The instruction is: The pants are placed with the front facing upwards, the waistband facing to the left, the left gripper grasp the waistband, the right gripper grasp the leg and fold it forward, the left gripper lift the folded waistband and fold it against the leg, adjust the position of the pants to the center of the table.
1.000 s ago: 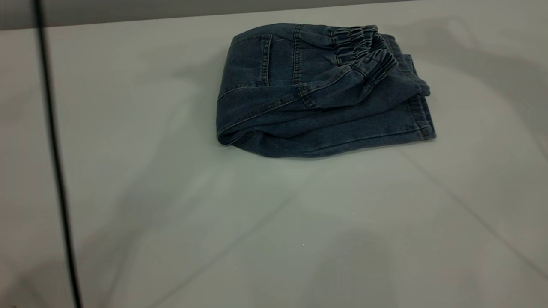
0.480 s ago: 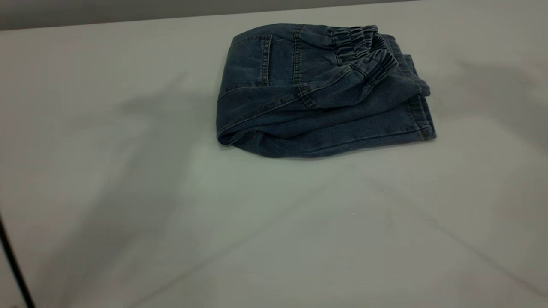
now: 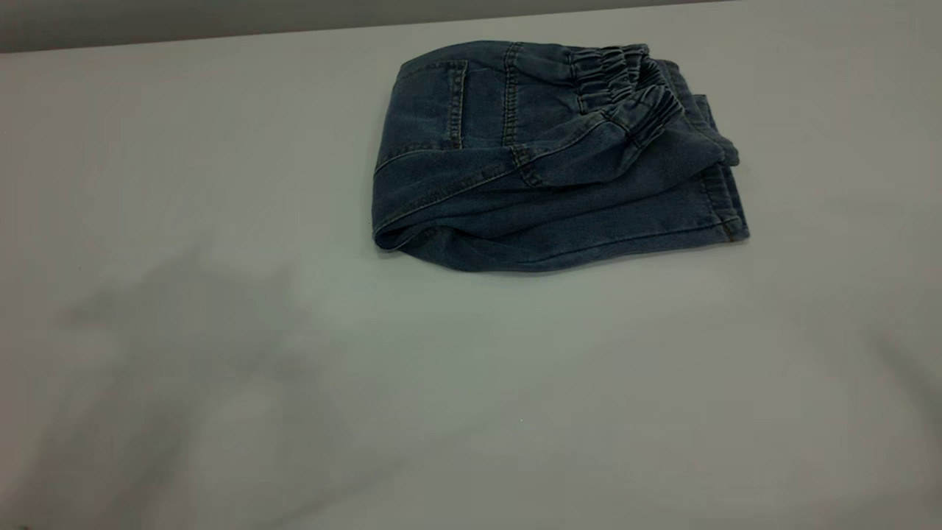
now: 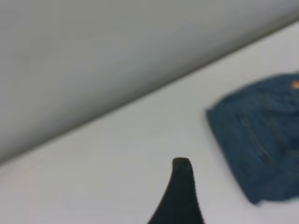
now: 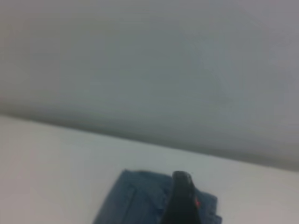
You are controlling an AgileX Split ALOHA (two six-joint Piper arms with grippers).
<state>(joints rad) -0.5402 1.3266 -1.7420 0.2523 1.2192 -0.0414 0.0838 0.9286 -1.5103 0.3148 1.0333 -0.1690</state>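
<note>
Toward the far edge of the table (image 3: 221,331), a little right of its middle, I count one pair of pants (image 3: 544,158), folded into a compact bundle that lies flat on the white top. Its one waistband (image 3: 625,88) is doubled over on top of the bundle, at the side nearest the table's right edge, with the hemmed leg ends stacked beneath it at the near right corner of the bundle. A back pocket seam faces up on the bundle's left half. Neither arm appears from outside. On my left wrist camera I see one black finger (image 4: 180,196) of the left gripper, raised clear of the table with the pants well apart from it; whether that claw is wide or narrow I cannot tell. On my right wrist camera one black finger (image 5: 182,200) of the right gripper stands in front of the pants, and I cannot tell its claw's spread either.
</note>
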